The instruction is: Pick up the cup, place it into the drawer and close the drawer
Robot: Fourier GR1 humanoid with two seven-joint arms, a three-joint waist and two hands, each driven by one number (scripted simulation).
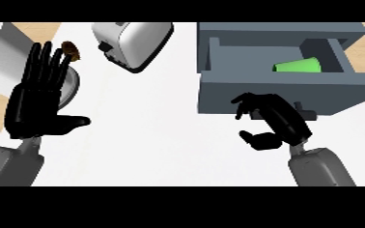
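A green cup [299, 66] lies on its side inside the open grey drawer [274, 92] at the upper right of the head view. My right hand [274, 121] is just in front of the drawer's front panel, fingers curled and holding nothing, near the small dark handle [305, 111]. At the left edge my left hand [39, 94] rests open, fingers up.
A white toaster [134, 43] stands at the top centre. A white container [68, 87] with a brown item [71, 50] at its far edge lies behind my left hand. White counter [157, 135] spreads between the arms.
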